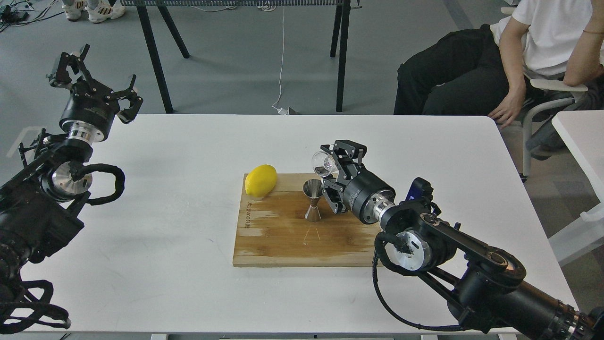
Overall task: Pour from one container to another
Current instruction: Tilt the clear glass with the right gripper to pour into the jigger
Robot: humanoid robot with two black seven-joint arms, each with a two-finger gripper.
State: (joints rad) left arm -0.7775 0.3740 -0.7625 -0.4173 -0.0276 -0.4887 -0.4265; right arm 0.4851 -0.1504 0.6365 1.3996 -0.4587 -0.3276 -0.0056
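A steel hourglass jigger (313, 199) stands upright on the wooden cutting board (283, 241). Just above and to its right, my right gripper (330, 166) is shut on a tiny clear glass cup (322, 164), which is tipped on its side with its mouth turned left and down toward the jigger's mouth. No liquid can be made out in the cup. My left gripper (96, 75) is raised off the table's far left edge, fingers spread and holding nothing.
A yellow lemon (260, 180) lies on the board's back left corner. The white table (165, 212) carries the board. A seated person (519, 61) is beyond the far right corner, and a second table (583, 137) is at the right.
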